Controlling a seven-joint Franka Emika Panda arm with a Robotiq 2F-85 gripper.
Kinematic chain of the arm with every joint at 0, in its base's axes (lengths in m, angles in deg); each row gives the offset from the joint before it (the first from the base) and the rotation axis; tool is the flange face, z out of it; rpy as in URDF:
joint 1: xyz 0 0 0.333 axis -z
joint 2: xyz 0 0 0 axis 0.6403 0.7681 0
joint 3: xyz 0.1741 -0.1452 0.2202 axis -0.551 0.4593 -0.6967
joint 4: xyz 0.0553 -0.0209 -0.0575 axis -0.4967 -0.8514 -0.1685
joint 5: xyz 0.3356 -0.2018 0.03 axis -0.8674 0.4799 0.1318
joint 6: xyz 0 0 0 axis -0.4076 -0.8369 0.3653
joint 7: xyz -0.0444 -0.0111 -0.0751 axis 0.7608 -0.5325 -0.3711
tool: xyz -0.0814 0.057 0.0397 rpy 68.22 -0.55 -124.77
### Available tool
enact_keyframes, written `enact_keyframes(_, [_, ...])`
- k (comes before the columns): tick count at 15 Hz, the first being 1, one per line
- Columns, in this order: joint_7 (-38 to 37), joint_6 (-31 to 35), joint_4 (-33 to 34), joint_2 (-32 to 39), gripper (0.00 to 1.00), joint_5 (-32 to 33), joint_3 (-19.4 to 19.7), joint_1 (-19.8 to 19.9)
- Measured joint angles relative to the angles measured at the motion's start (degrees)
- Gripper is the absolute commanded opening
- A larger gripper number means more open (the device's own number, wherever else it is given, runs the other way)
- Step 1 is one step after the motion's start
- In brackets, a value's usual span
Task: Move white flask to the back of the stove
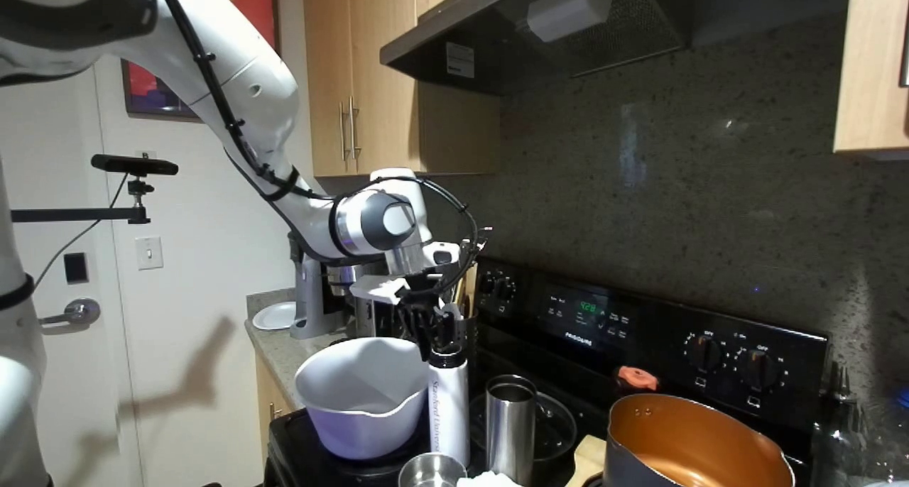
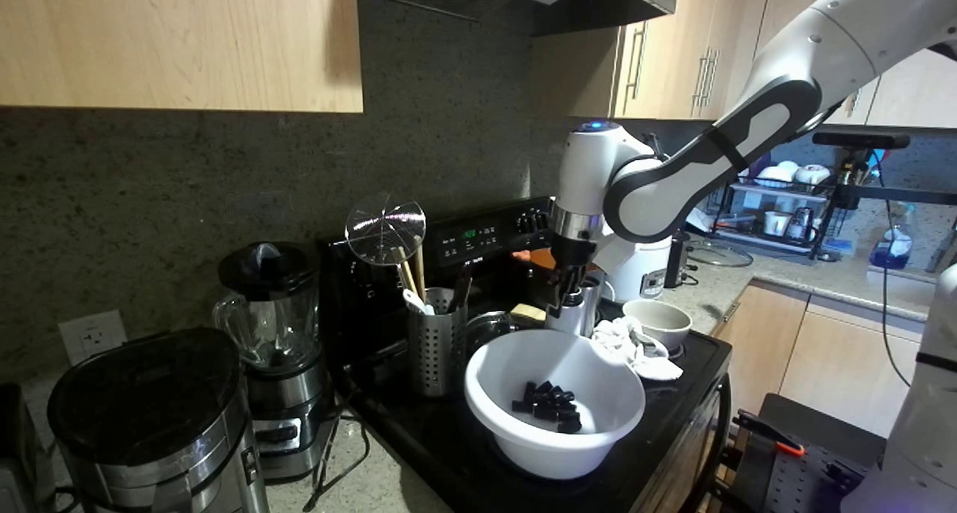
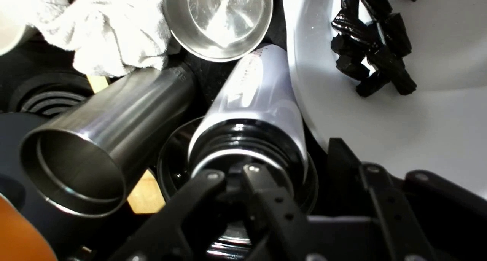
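Observation:
The white flask (image 1: 449, 412) stands upright on the stove, beside the white bowl; it also shows in an exterior view (image 2: 566, 320) and the wrist view (image 3: 255, 89). Its dark neck is at the top and its mouth looks open. My gripper (image 3: 287, 160) is at the flask's top with its fingers apart. One finger is over or inside the mouth; the other is outside, on the bowl side. Whether either touches the flask I cannot tell. The gripper shows in both exterior views (image 1: 436, 348) (image 2: 564, 303). The black stove's back panel (image 1: 568, 309) has knobs and a green display.
The white bowl (image 2: 553, 442) holds black pieces. A steel cup (image 1: 511, 430) and small steel bowl (image 3: 218, 17) crowd the flask. A glass lid (image 1: 557, 427), an orange-lined pot (image 1: 696, 437), a cloth (image 2: 632, 348) and a utensil holder (image 2: 437, 356) are on the stove.

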Motion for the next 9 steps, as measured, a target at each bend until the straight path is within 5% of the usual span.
enact_keyframes(2, [0.00,0.00,0.00,0.13,0.01,0.00,0.19,0.11])
enact_keyframes(9, [-0.16,-0.10,0.85,0.01,0.03,-0.05,0.88,0.14])
